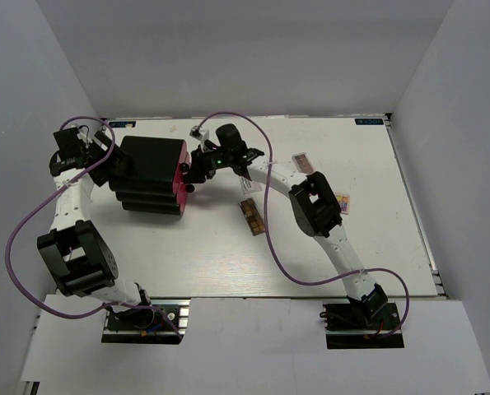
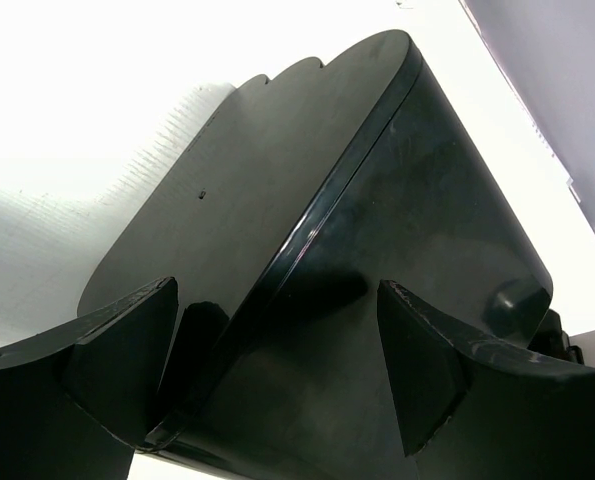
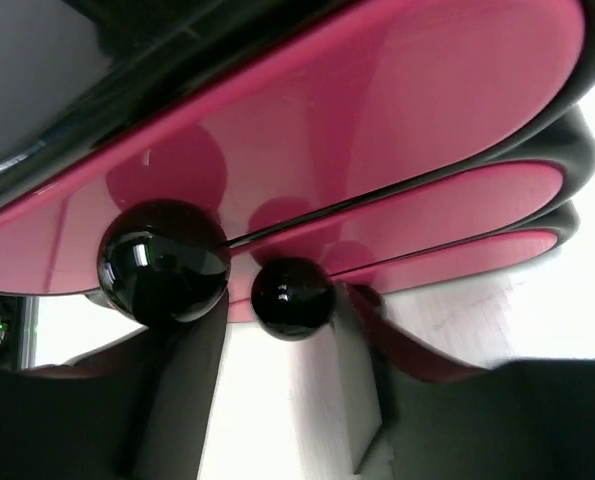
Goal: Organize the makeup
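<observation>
I am watching two grippers working at the black-and-pink case [image 1: 150, 177], which is sitting in the upper left part of the top view. My left gripper [image 2: 277, 345] is waiting at the case's black back, on the left side of that view. Its fingers [image 2: 127, 350] are standing wide apart, with the back of the case just past them. I cannot tell if they are touching it.

My right gripper [image 1: 197, 170] is reaching in at the pink side of the case. In the right wrist view its fingers [image 3: 182, 400] are standing apart, with the small knob [image 3: 292, 298] sitting between the tips. I think they are not pinching it yet. The big knob [image 3: 162, 262] is sitting just beside it, on the left.

The makeup is lying on the table [image 1: 352, 255], all to the right of the case. One long palette [image 1: 251, 216] is lying in the middle of the top view, its long side running up and down the frame, a little tilted. A second long palette [image 1: 301, 162] is peeking out higher up, by the right arm. The small square palette [image 1: 343, 202] is lying farther right. I am not finding the lipsticks.

So the right arm is the nearer one to the makeup. I am guessing a pink drawer [image 3: 397, 110] needs pulling toward the right of the frame first.
</observation>
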### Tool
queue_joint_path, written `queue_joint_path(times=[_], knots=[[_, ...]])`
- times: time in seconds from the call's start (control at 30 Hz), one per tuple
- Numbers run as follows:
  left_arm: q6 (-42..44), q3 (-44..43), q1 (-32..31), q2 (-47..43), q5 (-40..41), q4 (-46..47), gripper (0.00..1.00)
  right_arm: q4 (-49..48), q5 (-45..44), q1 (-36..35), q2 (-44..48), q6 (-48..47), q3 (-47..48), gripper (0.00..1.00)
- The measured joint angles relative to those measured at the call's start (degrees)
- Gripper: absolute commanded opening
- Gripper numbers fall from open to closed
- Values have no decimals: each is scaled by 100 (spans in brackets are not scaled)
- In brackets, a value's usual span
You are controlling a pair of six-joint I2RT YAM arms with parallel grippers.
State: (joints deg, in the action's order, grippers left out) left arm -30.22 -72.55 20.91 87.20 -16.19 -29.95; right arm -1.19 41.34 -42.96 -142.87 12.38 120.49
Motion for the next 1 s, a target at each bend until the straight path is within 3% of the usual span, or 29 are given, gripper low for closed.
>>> queue_joint_path(times=[0.13,0.3,0.73,1.0], knots=[[15,0,4,0,2,-2,91,-24,9,22,-22,-2,0,30],[13,0,37,0,4,-26,91,-170,48,68,9,-35,-146,22],[-96,-2,129,0,7,-133,91,-503,92,385,1154,-396,-2020,22],[-138,-2,146,0,-4,-140,91,-514,151,514,1390,-514,-2393,30]])
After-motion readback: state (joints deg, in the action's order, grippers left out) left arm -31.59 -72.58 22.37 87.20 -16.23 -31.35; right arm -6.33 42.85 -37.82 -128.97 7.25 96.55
